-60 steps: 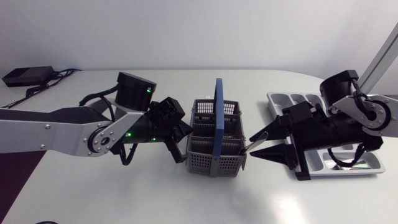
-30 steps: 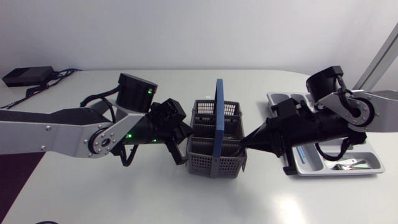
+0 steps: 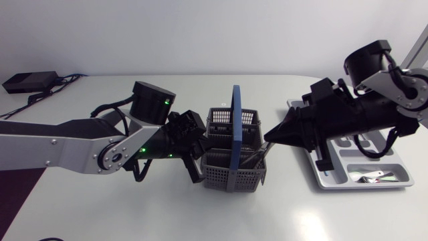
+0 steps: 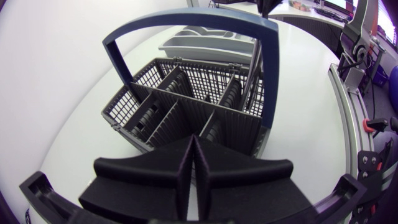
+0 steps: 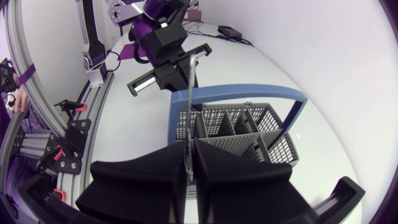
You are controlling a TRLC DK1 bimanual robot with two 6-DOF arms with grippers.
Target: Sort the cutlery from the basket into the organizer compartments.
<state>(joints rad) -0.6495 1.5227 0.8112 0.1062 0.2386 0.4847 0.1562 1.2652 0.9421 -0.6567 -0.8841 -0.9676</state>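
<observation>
Head view, entry: extraction step in hand. The right gripper point(image 3: 270, 138), on the arm from the organizer side, sat at the upper edge of the basket point(image 3: 217, 175), just beside the blue handle point(image 3: 235, 120). Right wrist view showed its two fingers pressed almost together, with a thin metal utensil point(image 5: 190, 106) pinched between them from both sides. The shaft ran straight out ahead of the fingertips toward the basket. Type of utensil could not be read, as only a narrow edge showed. Left wrist view gave the other end: the shaft stood tilted in the compartment next to the handle, its lower part down inside the mesh. Judged held but not clear of the basket.

Left gripper point(image 4: 192, 148): fingers closed flat against each other with nothing between them, tip at the basket's wall on the side away from the organizer. Contact with the wall could not be confirmed. The position was consistent with bracing the basket.

Organizer point(image 3: 361, 187) lay near the basket on the right arm's side, partly under that arm. A few metal pieces point(image 3: 369, 177) already lay in one of its compartments.

Judgement on next move: lift along the shaft's line until the lower end clears the mesh and the handle, then carry across to the organizer and choose the compartment matching the piece. Risk: a snag on the mesh could drag the basket along.
</observation>
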